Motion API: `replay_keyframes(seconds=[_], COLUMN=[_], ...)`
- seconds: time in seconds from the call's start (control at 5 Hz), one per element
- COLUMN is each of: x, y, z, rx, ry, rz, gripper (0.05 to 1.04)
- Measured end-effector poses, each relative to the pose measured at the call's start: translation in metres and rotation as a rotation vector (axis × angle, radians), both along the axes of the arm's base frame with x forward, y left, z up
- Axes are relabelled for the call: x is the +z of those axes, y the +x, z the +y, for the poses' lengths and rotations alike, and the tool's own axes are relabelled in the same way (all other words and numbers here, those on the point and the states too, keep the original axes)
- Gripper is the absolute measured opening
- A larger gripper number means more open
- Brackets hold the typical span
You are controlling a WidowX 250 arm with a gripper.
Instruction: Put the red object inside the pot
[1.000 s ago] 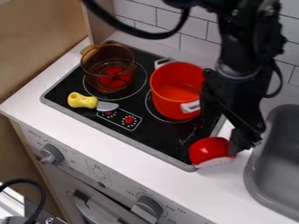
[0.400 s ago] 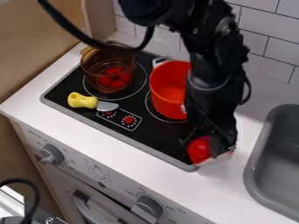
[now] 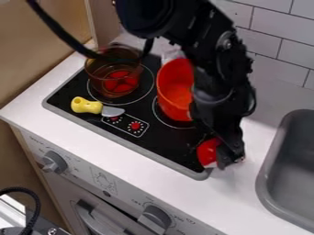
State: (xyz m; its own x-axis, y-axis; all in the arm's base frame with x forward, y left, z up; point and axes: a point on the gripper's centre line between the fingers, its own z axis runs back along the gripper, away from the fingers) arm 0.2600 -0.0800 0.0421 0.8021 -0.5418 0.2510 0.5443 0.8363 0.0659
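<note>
One red object (image 3: 207, 150) at the front right corner of the stove (image 3: 153, 149), partly hidden by the end effector (image 3: 226, 158). We can't tell if that's spread, closed or pinching it. Object looks like hard, light toy plastic: shouldn't crush, but smooth curve could slip. We'd grab it across an edge, not the round side. Red pot (image 3: 174, 87) sits just behind, likely our target; amber pot (image 3: 113, 69) farther left.

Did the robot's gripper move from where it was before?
Yes, the gripper moved away from the gray sink, toward the black stovetop.
</note>
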Motion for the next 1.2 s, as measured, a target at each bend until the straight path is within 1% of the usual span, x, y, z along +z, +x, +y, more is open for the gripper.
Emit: replay_keyframes(seconds=[0.2, 0.4, 0.6, 0.8, 1.0, 1.2], x=[-0.004, -0.007, -0.007, -0.001, 0.021, 0.041], y=[-0.001, -0.001, -0.006, -0.007, -0.005, -0.003], z=[-0.001, -0.003, -0.005, -0.008, -0.009, -0.010], rx=[-0.001, 0.018, 0.028, 0.022, 0.034, 0.036], ry=[-0.012, -0.023, -0.026, -0.028, -0.038, -0.038], rz=[-0.013, -0.014, 0.021, 0.069, 0.125, 0.188], gripper=[0.999, 0.955, 0.685, 0.553, 0.553, 0.553])
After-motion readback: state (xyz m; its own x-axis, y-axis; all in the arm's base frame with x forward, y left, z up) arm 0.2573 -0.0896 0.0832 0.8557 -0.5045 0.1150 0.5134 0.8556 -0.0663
